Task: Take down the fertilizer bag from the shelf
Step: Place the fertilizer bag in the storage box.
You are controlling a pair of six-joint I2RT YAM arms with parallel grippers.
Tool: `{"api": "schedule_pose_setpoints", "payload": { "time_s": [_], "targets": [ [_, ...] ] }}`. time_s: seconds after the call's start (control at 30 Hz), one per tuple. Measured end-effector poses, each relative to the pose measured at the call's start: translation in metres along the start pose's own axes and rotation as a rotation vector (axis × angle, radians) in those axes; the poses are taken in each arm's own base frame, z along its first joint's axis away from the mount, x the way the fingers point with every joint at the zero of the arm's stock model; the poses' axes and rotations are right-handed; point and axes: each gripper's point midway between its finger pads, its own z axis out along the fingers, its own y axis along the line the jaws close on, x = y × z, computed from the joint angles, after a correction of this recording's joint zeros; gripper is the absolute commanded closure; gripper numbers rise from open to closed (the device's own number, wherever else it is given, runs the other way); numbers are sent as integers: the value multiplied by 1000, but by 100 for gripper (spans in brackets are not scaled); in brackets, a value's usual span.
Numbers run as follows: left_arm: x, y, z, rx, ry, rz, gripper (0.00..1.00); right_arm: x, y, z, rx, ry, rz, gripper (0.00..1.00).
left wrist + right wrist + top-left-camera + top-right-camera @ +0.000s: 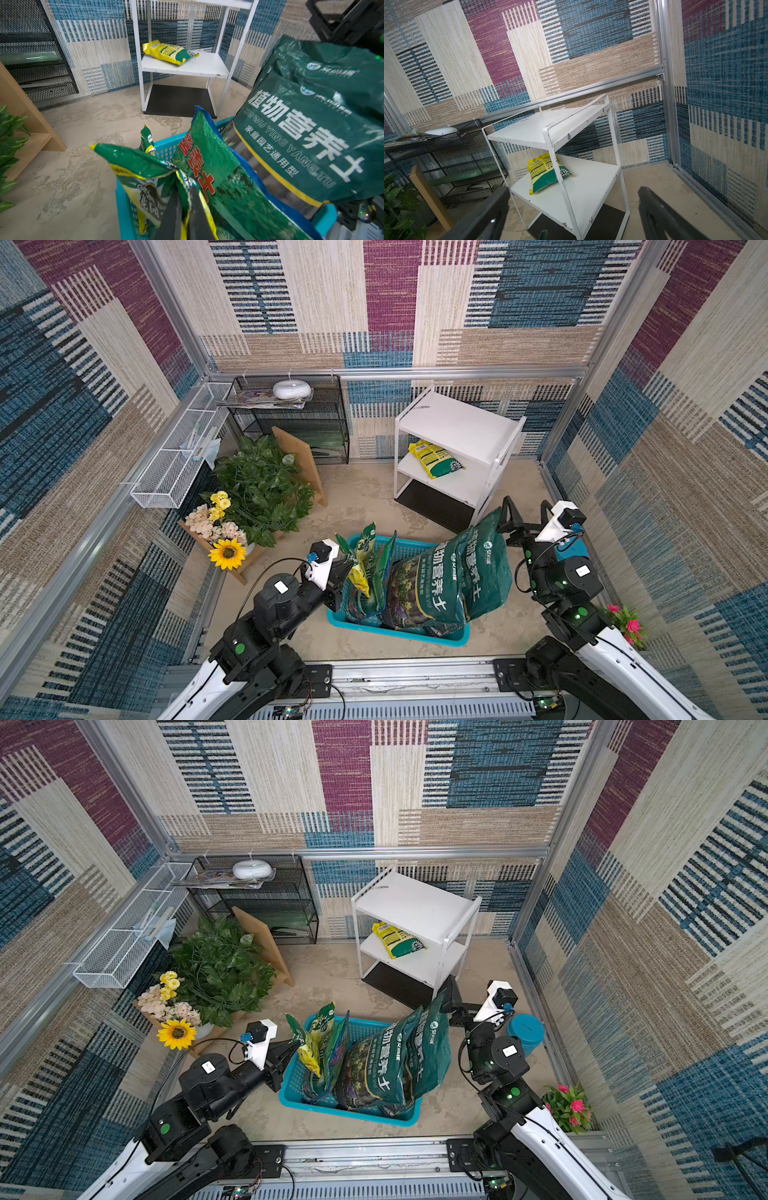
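Along the left wall hangs a long white wire basket (174,456). Beside it, against the back wall, stands a black mesh rack (299,423). In front of these sit a leafy green plant (257,489) and a sunflower (227,553).

The left gripper (348,566) moves above the left edge of a blue basket (395,632), holding a small yellow-green bag (359,568). Its jaws are closed. The left wrist view shows bag edges around the fingers (172,216). Several large green bags (457,576) lean in the same basket.

Behind the basket, near the back wall, stands the shelf (457,423), with its top board bare. The fertilizer bag (434,458), yellow and green, lies flat on the middle board under the top one, toward the board's left rear part. Nothing touches it.

The right gripper (525,502) hangs just to the right of the shelf's near corner, above the tall green bags. Its jaws are spread wide and hold nothing. In the right wrist view it faces the shelf and the bag. A blue cup (525,1031) and pink flowers (627,624) sit by the right wall.
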Motion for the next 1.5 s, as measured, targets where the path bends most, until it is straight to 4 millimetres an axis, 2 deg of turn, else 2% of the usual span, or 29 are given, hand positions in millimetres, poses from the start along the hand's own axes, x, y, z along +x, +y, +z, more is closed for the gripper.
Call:
{"api": "schedule_pose_setpoints", "payload": {
  "time_s": [0.13, 0.23, 0.7, 1.07, 1.13, 1.2, 1.23, 1.3, 1.5],
  "targets": [
    [17, 1, 17, -2, 50, 38, 100, -1, 0, -1, -1, -2, 1, 1],
    [24, -1, 22, 12, 67, 40, 100, -1, -1, -2, -1, -3, 2, 1],
    [64, -12, 7, 88, 5, -157, 100, 2, -1, -2, 0, 2, -2, 1],
    [81, -18, 13, 113, 74, -228, 100, 3, -1, -1, 1, 5, -4, 1],
    [80, -19, 10, 114, 78, -243, 70, 3, -1, -1, 1, 5, -4, 1],
    [74, -18, 5, 109, 67, -261, 49, 4, -1, -1, 2, 7, -6, 1],
    [69, -17, 2, 102, 52, -278, 43, 4, -1, 0, 2, 8, -6, 1],
    [58, -16, -5, 105, 14, -317, 33, 5, -1, 0, 2, 9, -7, 1],
    [13, -6, -30, 61, -97, -464, 23, 7, -1, 1, 3, 14, -13, 1]
  ]
}}
